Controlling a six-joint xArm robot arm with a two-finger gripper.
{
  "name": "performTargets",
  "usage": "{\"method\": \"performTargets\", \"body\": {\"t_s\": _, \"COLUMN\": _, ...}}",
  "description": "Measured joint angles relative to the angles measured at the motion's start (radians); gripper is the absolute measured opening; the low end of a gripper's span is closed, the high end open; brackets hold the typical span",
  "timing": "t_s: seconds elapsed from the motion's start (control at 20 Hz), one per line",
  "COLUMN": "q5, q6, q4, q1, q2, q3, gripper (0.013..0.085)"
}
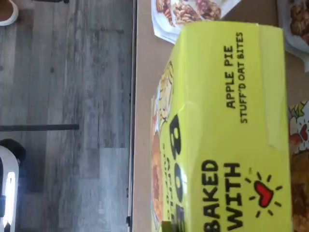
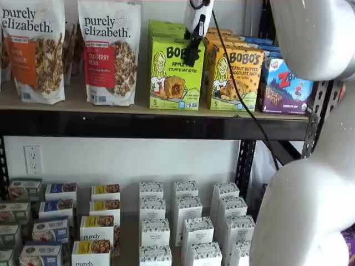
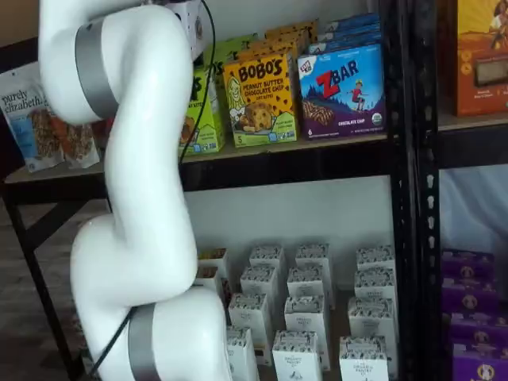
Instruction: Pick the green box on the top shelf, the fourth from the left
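Note:
The green box (image 2: pixel 175 73) stands at the front of its row on the top shelf (image 2: pixel 155 123), between a cranberry pecan granola bag and the yellow-orange Bobo's box. My gripper (image 2: pixel 192 54) hangs in front of its upper right part. The black fingers show as one dark shape with no plain gap. In a shelf view the arm hides most of the green box (image 3: pixel 205 119) and the gripper's fingers. The wrist view looks closely at the green box's top and front (image 1: pixel 227 135), standing on the tan shelf board (image 1: pixel 143 121).
Purely Elizabeth granola bags (image 2: pixel 110 52) stand left of the green box. The yellow-orange Bobo's box (image 2: pixel 235 79) and the blue ZBar box (image 2: pixel 285 87) stand right of it. Small white boxes (image 2: pixel 186 216) fill the lower shelf. My white arm (image 3: pixel 143 198) stands before the shelves.

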Motion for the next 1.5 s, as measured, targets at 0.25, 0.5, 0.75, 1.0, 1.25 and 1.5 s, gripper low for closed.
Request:
{"method": "performTargets", "body": {"t_s": 0.25, "q5": -0.018, "q6": 0.001, "q4": 0.007, "q1": 0.001, "q2": -0.011, "q3": 0.014, "gripper": 0.041}}
{"method": "performTargets", "body": {"t_s": 0.5, "q5": -0.018, "q6": 0.003, "q4": 0.009, "q1": 0.001, "q2": -0.012, "q3": 0.014, "gripper": 0.033}}
{"method": "performTargets", "body": {"t_s": 0.75, "q5": -0.003, "q6": 0.004, "q4": 0.011, "q1": 0.002, "q2": -0.008, "q3": 0.007, "gripper": 0.033}}
{"method": "performTargets", "body": {"t_s": 1.0, "q5": 0.018, "q6": 0.005, "q4": 0.029, "q1": 0.0, "q2": -0.009, "q3": -0.003, "gripper": 0.033}}
{"method": "performTargets", "body": {"t_s": 1.25, "q5": 0.05, "q6": 0.008, "q4": 0.04, "q1": -0.002, "q2": -0.01, "q3": -0.02, "gripper": 0.033}}
{"method": "performTargets", "body": {"t_s": 1.5, "q5": 0.079, "q6": 0.004, "q4": 0.043, "q1": -0.01, "q2": -0.019, "q3": -0.027, "gripper": 0.033}}
